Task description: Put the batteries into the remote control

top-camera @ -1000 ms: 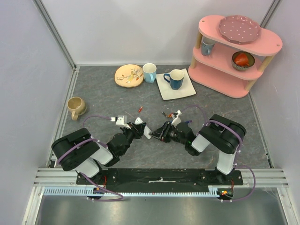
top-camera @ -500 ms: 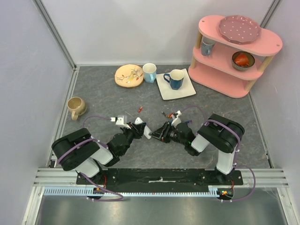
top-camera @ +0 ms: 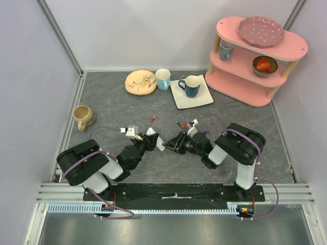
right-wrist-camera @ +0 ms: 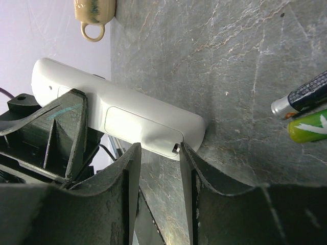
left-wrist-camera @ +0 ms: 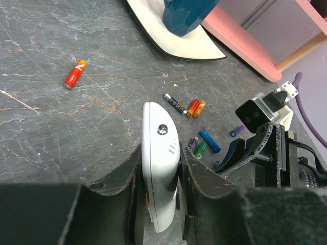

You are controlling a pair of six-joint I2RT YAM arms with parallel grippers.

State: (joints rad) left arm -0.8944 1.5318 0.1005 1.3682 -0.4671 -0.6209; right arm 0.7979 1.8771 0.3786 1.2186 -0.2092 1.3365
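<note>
**Item:** remote control (left-wrist-camera: 160,173), slim white bar

**Location:** clamped around its middle between the left fingers (left-wrist-camera: 126,179), which are closed on its two long sides. It is lifted clear of the table (left-wrist-camera: 46,127).

**Long axis:** set crosswise to the left fingers, one end toward the right arm. In the right wrist view it is seen lying across, upper left to lower right.

**Right fingers (right-wrist-camera: 126,171):** parted, with nothing gripped. One end of the remote control, with the latch edge of its cover panel (right-wrist-camera: 138,125), is placed at the gap between their tips. Contact cannot be confirmed.

**Step (judged):** the cover panel is seen in place, so the compartment is taken as not yet opened. The coming move is judged to turn on that latch edge, which lies directly ahead of the right fingers, the only free pair.

**Batteries (left-wrist-camera: 209,140):** loose on the table in a cluster beyond the tip of the remote control, close to the right arm. One red-orange battery (left-wrist-camera: 75,74) is set well apart to the other side.

**Markings:** no brand is seen on the remote control, only a small round dot and short slits near its tip. A white mark on the green battery (right-wrist-camera: 306,127) cannot be read
</note>
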